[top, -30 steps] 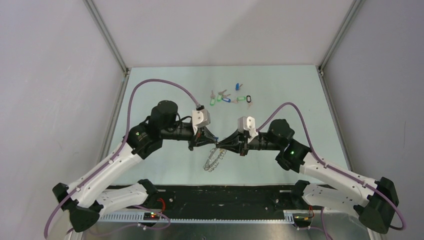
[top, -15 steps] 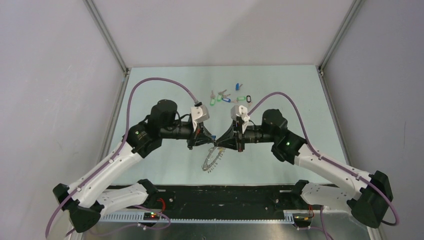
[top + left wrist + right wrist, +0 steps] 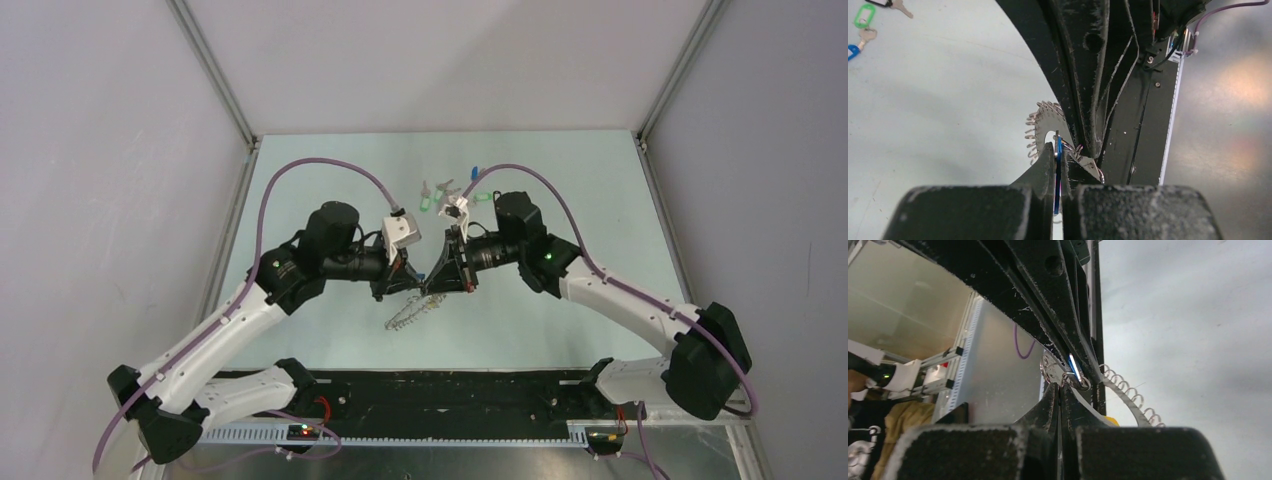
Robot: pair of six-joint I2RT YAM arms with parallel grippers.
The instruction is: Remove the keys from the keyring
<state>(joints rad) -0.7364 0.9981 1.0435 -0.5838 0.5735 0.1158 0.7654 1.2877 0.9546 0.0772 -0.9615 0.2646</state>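
Observation:
The keyring (image 3: 408,314) is a thin silver hoop fringed with small wire loops, hanging tilted well above the table between both grippers. My left gripper (image 3: 408,287) is shut on a blue tag (image 3: 1058,170) with a silver key against it, seen edge-on in the left wrist view (image 3: 1058,155). The hoop (image 3: 1044,120) shows just beyond those fingertips. My right gripper (image 3: 430,290) is shut on the keyring at a small split ring by the hoop's edge (image 3: 1060,387). The hoop's arc (image 3: 1125,397) curves off to the right, and the blue tag (image 3: 1073,365) shows above.
Several loose keys with green, blue and black tags (image 3: 440,195) lie at the back of the table, partly behind my right arm. A green tag (image 3: 864,15) shows in the left wrist view. A black strip (image 3: 450,390) runs along the near edge.
My right arm has swung left and toward the back, its wrist turning toward the near edge. The hanging keyring has shifted left and tilted flatter. The left gripper has barely moved.

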